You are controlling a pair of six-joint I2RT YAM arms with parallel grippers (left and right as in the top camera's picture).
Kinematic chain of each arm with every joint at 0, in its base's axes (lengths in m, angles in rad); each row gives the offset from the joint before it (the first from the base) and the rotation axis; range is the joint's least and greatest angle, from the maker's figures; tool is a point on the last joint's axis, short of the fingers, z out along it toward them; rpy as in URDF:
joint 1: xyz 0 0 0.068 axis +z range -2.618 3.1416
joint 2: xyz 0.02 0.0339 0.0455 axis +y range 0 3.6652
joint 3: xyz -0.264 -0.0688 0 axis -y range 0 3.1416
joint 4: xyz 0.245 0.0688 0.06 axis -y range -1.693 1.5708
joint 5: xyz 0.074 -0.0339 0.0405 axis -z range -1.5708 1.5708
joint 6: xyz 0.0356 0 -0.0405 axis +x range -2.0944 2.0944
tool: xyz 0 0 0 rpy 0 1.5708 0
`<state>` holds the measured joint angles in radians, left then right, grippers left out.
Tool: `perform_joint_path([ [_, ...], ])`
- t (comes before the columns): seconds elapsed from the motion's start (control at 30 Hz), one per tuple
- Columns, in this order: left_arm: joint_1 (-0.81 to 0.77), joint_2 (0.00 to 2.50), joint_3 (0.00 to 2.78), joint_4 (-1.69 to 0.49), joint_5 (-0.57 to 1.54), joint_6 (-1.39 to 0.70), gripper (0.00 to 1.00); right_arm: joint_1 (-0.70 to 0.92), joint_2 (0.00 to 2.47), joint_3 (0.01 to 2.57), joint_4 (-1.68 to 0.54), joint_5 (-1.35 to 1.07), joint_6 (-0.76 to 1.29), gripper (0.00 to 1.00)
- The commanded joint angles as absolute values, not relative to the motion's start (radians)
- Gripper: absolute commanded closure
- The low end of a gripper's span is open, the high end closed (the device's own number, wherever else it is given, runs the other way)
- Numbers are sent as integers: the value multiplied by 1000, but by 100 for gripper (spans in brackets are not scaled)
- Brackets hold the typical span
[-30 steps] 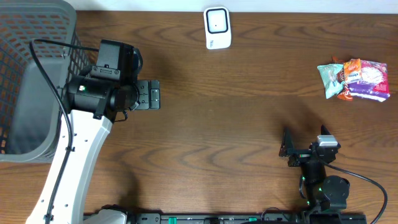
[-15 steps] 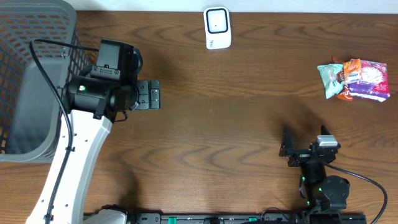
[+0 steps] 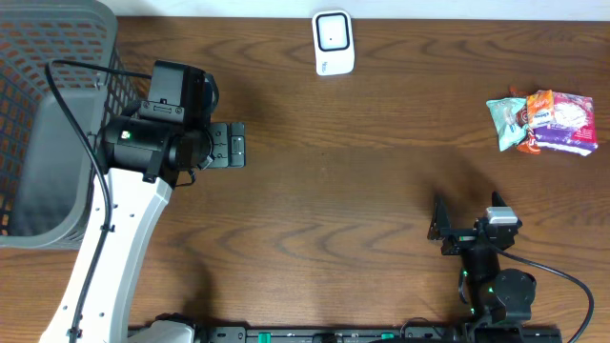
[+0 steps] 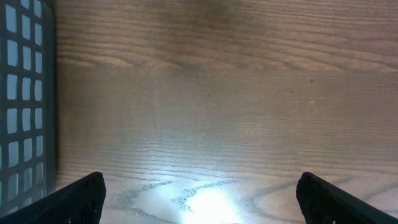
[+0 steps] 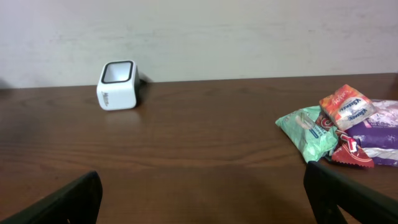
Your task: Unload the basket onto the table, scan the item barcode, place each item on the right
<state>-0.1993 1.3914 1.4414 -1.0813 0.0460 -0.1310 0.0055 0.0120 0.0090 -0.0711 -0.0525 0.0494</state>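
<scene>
The left pincer [image 4: 202, 198] and right pincer [image 5: 203, 198] are hanging wide open, empty; snacks [image 3: 541, 121] and scanner [image 3: 334, 43] are sitting on the desk [image 3: 343, 200].

From overhead we look straight down on the whole wooden table [image 3: 362, 191], from high enough to take in the grey basket [image 3: 57, 38] at left, the white scanner [image 3: 334, 43] at the far edge and the snack packets [image 3: 543, 122] at right. Our left wrist view points steeply down, close to the boards, and shares only the basket's wall. Our right wrist view sits low and faces level across the table toward the wall [image 5: 249, 37], sharing the scanner and packets.
</scene>
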Motion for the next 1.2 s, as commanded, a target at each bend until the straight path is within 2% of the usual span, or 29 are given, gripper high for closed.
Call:
perform_joint_path([
  [0.0,-200,1387,1442,-1085,37,-133,2,0,6,5,-72,-54,66,1],
  [0.97,-200,1380,1442,-1085,36,-133,2,0,6,5,-72,-54,66,1],
  [1.17,-200,1337,1442,-1102,-46,-133,2,0,6,5,-72,-54,66,1],
])
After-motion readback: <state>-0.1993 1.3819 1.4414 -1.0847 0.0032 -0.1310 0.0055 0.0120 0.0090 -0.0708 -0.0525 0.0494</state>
